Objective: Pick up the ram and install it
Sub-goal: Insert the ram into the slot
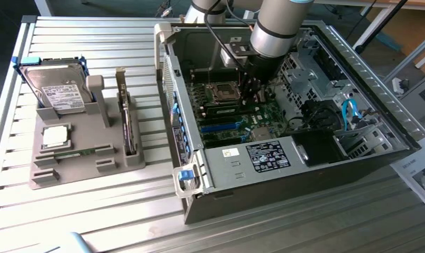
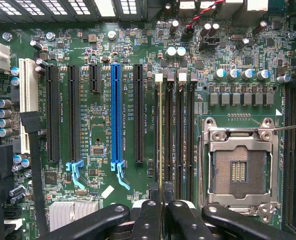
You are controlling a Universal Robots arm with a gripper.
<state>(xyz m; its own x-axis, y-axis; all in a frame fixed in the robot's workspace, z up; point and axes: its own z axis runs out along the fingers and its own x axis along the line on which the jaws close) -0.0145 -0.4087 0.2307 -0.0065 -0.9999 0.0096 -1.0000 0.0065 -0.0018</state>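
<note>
Green motherboard (image 2: pixel 102 100), blue slot (image 2: pixel 117 112), black gripper (image 2: pixel 162 201)

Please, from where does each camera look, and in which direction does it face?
Exterior view: sits high, apart from the robot, looks down on the table and open computer case; the arm reaches into it.
Wrist view: sits on the wrist, looks straight onto the motherboard; the gripper shows, shut on the ram.
Shared: the motherboard and its processor socket.
</note>
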